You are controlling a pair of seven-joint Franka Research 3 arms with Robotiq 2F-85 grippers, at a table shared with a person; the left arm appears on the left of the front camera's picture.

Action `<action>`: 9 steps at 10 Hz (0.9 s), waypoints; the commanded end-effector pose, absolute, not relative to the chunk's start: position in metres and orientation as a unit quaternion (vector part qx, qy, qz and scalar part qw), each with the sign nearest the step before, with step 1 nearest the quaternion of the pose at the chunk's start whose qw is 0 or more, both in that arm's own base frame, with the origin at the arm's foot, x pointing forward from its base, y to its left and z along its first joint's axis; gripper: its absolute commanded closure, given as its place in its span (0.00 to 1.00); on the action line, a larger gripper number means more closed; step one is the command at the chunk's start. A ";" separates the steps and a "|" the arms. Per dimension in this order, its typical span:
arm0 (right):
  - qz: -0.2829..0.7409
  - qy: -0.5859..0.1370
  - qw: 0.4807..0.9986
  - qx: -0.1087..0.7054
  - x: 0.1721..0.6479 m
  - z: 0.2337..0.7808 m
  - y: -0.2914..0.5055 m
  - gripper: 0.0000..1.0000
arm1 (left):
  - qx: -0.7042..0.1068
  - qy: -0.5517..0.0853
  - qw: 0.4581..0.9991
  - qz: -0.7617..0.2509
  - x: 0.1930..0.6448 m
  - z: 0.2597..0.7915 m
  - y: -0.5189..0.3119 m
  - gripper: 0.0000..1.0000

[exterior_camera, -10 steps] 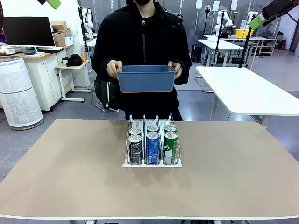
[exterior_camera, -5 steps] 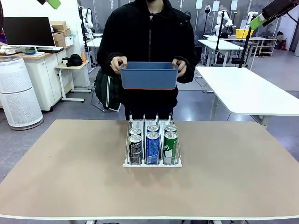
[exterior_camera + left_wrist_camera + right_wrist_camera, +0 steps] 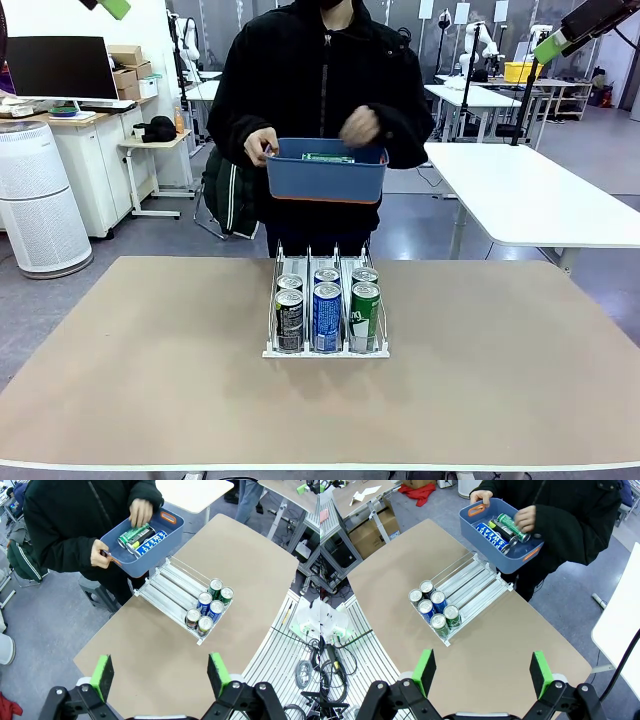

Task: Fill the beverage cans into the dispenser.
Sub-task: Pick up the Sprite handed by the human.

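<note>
One hand (image 3: 360, 126) let go of the blue bin (image 3: 326, 180) and reached in. Six cans (image 3: 327, 305) sat at the front edge of the rack (image 3: 325, 352), mid-frame, with open lanes behind. Left gripper (image 3: 160, 672) and right gripper (image 3: 482, 672) gaped wide.

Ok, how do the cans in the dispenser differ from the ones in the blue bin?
The dispenser cans stand upright, six in two rows at the robot-side end of the dispenser; the bin cans lie on their sides in the blue bin. The dispenser cans are down on the table; the bin cans are held in the air, a person's hand over them. Both sets include green and blue-and-white slim cans.
</note>
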State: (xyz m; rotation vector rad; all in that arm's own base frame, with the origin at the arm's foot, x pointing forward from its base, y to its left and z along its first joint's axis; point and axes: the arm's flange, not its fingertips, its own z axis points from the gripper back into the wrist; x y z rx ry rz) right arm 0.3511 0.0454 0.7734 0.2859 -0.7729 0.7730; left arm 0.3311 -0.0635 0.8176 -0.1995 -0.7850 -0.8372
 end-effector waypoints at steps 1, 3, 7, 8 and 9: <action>0.362 -0.367 0.846 0.138 0.351 0.774 0.046 0.00 | -0.095 -0.370 0.836 -0.393 0.332 0.817 -0.063 0.00; 0.362 -0.367 0.846 0.138 0.351 0.774 0.046 0.00 | -0.095 -0.370 0.836 -0.393 0.332 0.817 -0.063 0.00; 0.362 -0.367 0.846 0.138 0.351 0.774 0.046 0.00 | -0.095 -0.370 0.836 -0.393 0.332 0.817 -0.063 0.00; 0.362 -0.367 0.846 0.138 0.351 0.774 0.046 0.00 | -0.095 -0.370 0.836 -0.393 0.332 0.817 -0.063 0.00; 0.362 -0.367 0.846 0.138 0.351 0.774 0.046 0.00 | -0.095 -0.370 0.836 -0.393 0.332 0.817 -0.063 0.00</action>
